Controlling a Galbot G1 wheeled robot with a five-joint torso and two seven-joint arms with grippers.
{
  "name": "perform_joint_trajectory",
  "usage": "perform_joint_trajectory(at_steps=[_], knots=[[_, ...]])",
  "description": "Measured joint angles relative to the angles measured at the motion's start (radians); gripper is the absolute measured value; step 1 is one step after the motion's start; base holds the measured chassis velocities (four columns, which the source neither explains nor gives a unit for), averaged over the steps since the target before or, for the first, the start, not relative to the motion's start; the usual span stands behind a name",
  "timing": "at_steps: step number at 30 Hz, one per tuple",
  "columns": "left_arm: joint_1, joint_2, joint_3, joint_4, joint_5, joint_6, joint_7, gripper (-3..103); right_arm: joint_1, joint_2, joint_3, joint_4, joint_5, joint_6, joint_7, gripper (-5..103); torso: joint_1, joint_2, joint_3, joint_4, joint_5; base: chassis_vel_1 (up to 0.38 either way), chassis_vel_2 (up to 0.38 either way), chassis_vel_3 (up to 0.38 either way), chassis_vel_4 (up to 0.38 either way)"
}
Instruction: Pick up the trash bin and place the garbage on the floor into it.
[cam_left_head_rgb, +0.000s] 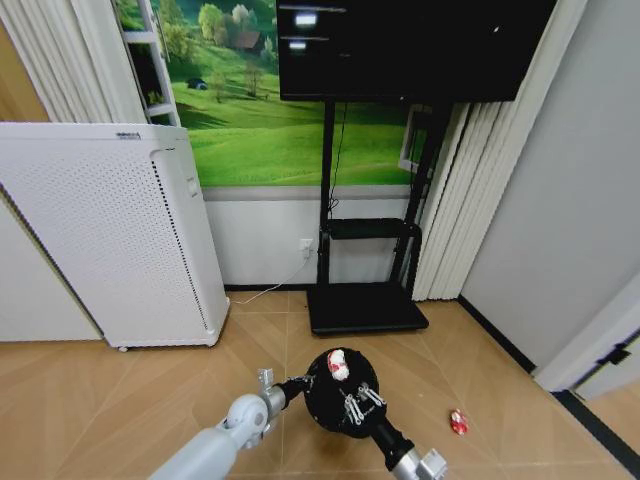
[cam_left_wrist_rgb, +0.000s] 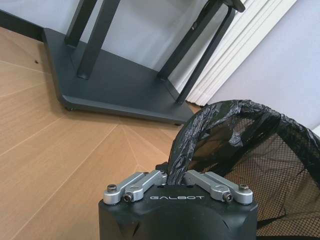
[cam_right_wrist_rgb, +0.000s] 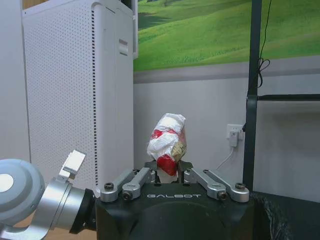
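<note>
The trash bin (cam_left_head_rgb: 325, 405), a small black mesh basket with a dark liner, is at the lower middle of the head view. My left gripper (cam_left_head_rgb: 298, 386) is shut on its near-left rim; in the left wrist view the gripper (cam_left_wrist_rgb: 172, 176) pinches the bunched liner of the trash bin (cam_left_wrist_rgb: 260, 150). My right gripper (cam_left_head_rgb: 342, 385) reaches in from the lower right and is opening around a crumpled red-and-white piece of garbage (cam_left_head_rgb: 338, 365) over the bin's mouth. In the right wrist view this piece (cam_right_wrist_rgb: 167, 142) stands up between the gripper (cam_right_wrist_rgb: 169, 169) fingers. Another red-and-white piece (cam_left_head_rgb: 458, 422) lies on the floor to the right.
A tall white perforated air purifier (cam_left_head_rgb: 110, 235) stands at the left. A black TV stand base (cam_left_head_rgb: 365, 308) sits on the floor just beyond the bin, against the wall. A grey wall runs along the right. Wooden floor (cam_left_head_rgb: 120, 400) lies open to the left.
</note>
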Motion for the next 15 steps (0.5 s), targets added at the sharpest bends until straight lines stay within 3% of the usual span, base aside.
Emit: perform_joint_trajectory(at_steps=[4,5,7,9,10,14,15], knots=[[0.037,-0.001,-0.041,-0.036,0.002,0.001,-0.013,4,0.019,0.019,-0.016,-0.024,-0.009,-0.014,0.030,35,0.000,0.000,0.000,0.0000,0.0001,0.000,0.000,0.000,0.000],[0.054,0.005,-0.059,-0.051,0.000,0.003,-0.022,4,0.024,0.025,-0.023,-0.027,-0.008,-0.020,0.034,46,0.000,0.000,0.000,0.0001,0.0001,0.000,0.000,0.000,0.000],[0.063,0.009,-0.069,-0.056,0.001,0.003,-0.024,4,0.026,0.026,-0.026,-0.028,-0.008,-0.023,0.038,46,0.000,0.000,0.000,0.0001,0.0001,0.000,0.000,0.000,0.000],[0.083,0.015,-0.096,-0.063,0.008,0.003,-0.026,4,0.026,0.023,-0.031,-0.035,-0.016,-0.026,0.041,51,0.000,0.000,0.000,0.0000,0.0000,0.000,0.000,0.000,0.000],[0.106,0.017,-0.127,-0.071,0.012,0.004,-0.029,4,0.023,0.018,-0.030,-0.043,-0.028,-0.023,0.043,63,0.000,0.000,0.000,0.0003,0.0001,0.000,0.000,0.000,0.000],[0.138,0.016,-0.173,-0.086,0.019,0.008,-0.051,4,0.015,0.015,-0.023,-0.046,-0.031,-0.018,0.048,68,0.000,0.000,0.000,0.0000,-0.0002,0.000,0.000,0.000,0.000],[0.170,0.016,-0.224,-0.109,0.027,0.026,-0.128,4,0.011,0.014,-0.014,-0.037,-0.019,-0.020,0.062,79,0.000,0.000,0.000,0.0000,-0.0001,0.000,0.000,0.000,0.000]])
